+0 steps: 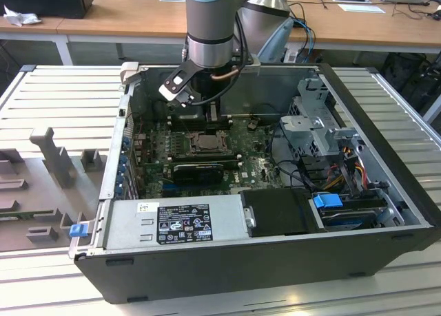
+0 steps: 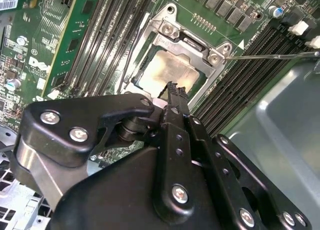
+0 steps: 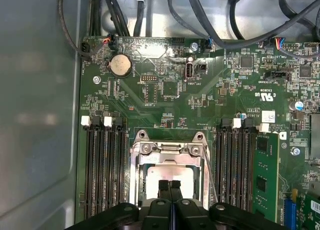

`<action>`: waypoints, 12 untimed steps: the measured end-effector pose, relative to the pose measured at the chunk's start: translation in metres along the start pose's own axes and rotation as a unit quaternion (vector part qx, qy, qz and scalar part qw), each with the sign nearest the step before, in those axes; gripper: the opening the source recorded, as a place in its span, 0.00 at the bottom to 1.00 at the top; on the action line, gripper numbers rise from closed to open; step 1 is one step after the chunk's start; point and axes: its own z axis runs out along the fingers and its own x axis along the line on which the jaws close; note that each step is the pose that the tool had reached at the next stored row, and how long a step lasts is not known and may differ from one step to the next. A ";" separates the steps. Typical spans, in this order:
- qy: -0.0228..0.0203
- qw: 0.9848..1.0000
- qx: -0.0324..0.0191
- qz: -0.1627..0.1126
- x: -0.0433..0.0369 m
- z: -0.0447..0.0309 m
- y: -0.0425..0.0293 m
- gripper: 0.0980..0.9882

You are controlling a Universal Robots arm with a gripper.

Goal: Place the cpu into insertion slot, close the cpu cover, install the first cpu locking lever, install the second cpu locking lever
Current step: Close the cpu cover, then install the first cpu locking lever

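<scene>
Exterior view: saw gripper (image 1: pixel 211 120) low inside open computer case (image 1: pixel 227 268), just above insertion slot (image 1: pixel 207 144) on green board (image 1: pixel 260 168). Second wrist view: saw fingers (image 2: pixel 175 97) pressed together, gripping nothing, tips over cpu (image 2: pixel 172 67) seated in slot under lowered cpu cover (image 2: pixel 192 39); lever rod (image 2: pixel 270 55) stuck out alongside. First wrist view: found closed tips over cpu face, cover flat around it.

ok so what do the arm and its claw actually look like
The silver-grey cylindrical arm has a light blue ring at its joint, with a brown cable looped at the wrist. The black claw is built of jointed link plates dotted with silver screws, ending in narrow ribbed fingertips.
</scene>
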 end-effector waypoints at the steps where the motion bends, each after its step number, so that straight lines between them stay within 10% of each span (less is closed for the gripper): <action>1: 0.000 1.000 0.000 0.000 0.0000 0.0000 -0.0001 0.01; 12: 0.000 1.000 0.000 0.000 0.0002 -0.0137 0.0000 0.01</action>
